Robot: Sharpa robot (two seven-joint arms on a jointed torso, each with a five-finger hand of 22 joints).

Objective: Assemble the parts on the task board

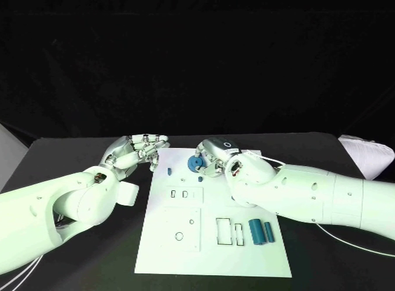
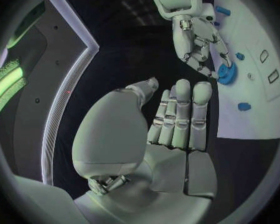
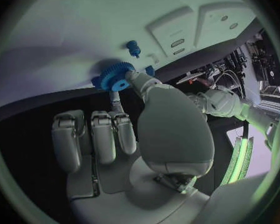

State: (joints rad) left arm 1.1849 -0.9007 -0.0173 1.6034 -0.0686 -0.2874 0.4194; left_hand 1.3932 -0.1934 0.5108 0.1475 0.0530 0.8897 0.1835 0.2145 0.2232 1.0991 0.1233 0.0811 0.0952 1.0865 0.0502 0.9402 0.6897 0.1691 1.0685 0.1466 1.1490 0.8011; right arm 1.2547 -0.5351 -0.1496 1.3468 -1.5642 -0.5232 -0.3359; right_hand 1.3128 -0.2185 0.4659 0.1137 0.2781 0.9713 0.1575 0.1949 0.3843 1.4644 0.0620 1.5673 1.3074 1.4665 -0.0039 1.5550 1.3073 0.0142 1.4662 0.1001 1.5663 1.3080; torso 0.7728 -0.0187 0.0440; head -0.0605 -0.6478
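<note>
Seating a blue gear near the far edge of the task board, our right hand pinches it between thumb and fingertip. Our left hand hovers just beside the board's far left corner, fingers extended together, holding nothing. We judge the task early: two blue cylinders lie unplaced near the board's right edge, and the rectangular slots beside them stand unfilled. A small blue peg stands just beside the gear; nothing blocks access.
</note>
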